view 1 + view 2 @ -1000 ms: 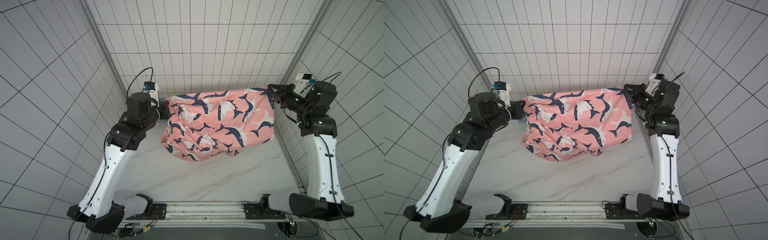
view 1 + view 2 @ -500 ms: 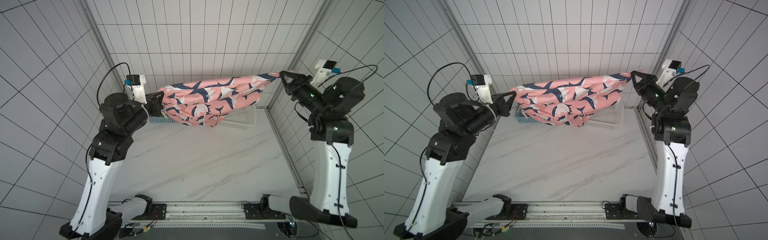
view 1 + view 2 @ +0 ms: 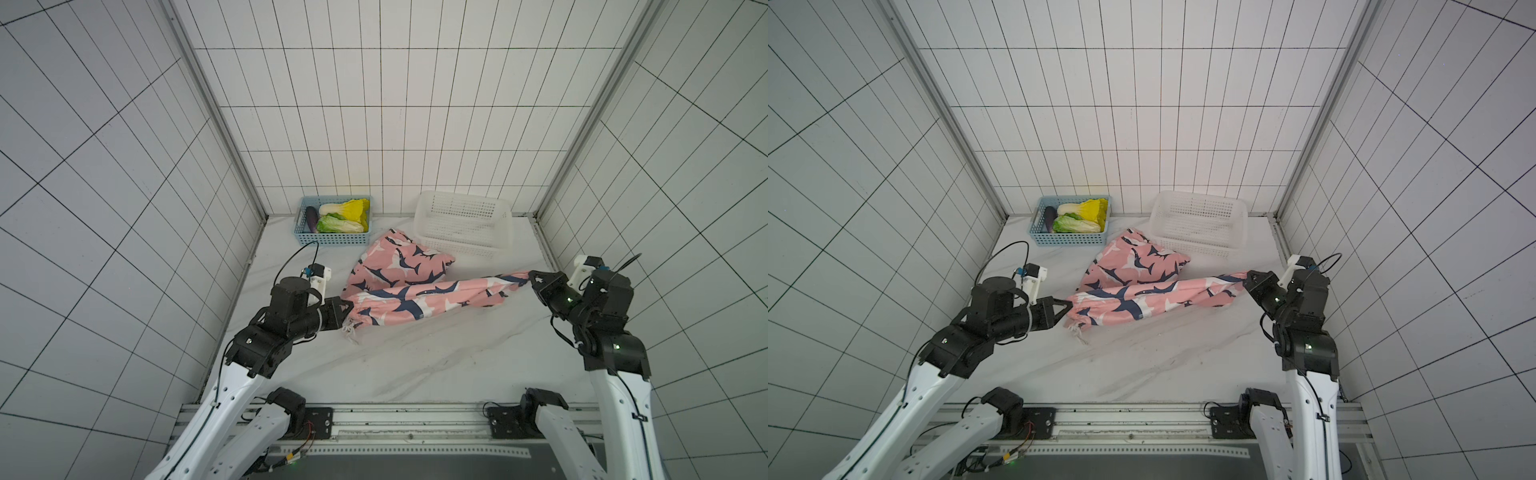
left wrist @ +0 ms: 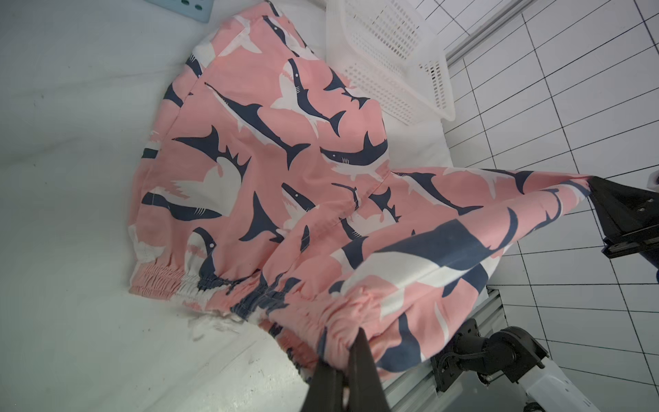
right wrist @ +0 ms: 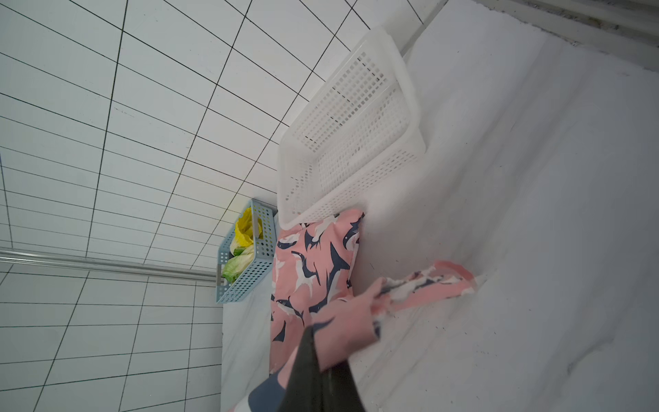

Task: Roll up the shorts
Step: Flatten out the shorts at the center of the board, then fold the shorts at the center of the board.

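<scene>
White-tiled walls box in our marble table [image 3: 415,365], with open room on its near half. Shorts [image 3: 399,286] lie mid-table, stretched between left gripper [image 3: 348,308] and right gripper [image 3: 532,277], both pinching fabric. Blue basket [image 3: 332,240] and white basket [image 3: 457,246] stand at the far edge.

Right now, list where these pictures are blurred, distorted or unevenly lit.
In both top views: wall tiles splay outward, wide-angle distortion; light even, shadows soft. Right wrist view: the right fingers and the shorts nearest them are out of focus. Left wrist view: shorts sharp, no glare.
</scene>
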You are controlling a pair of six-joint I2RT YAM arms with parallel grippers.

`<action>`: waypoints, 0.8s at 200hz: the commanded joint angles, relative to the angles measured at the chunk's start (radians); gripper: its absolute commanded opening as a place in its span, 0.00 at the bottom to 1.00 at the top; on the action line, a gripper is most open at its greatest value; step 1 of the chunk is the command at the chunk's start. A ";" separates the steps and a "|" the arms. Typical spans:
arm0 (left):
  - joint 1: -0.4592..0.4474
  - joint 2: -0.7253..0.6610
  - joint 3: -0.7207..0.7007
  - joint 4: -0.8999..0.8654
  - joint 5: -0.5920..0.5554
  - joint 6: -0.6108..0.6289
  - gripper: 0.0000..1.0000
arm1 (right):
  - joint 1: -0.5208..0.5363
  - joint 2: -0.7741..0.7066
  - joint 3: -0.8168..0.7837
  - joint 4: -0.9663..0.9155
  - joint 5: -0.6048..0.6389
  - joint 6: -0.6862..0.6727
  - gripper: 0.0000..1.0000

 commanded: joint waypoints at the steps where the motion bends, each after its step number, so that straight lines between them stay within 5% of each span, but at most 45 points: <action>1: 0.000 -0.038 0.013 -0.054 -0.070 -0.075 0.00 | -0.001 -0.027 0.042 0.014 0.120 -0.042 0.00; 44: -0.033 0.004 -0.038 -0.087 -0.053 -0.129 0.00 | 0.003 0.067 0.066 -0.047 0.196 -0.099 0.00; 80: -0.038 0.041 -0.072 -0.081 -0.092 -0.184 0.00 | 0.011 0.214 0.085 0.083 0.097 -0.071 0.00; 160: -0.031 0.052 -0.125 -0.223 -0.303 -0.296 0.00 | 0.321 0.729 0.486 0.186 0.189 -0.188 0.00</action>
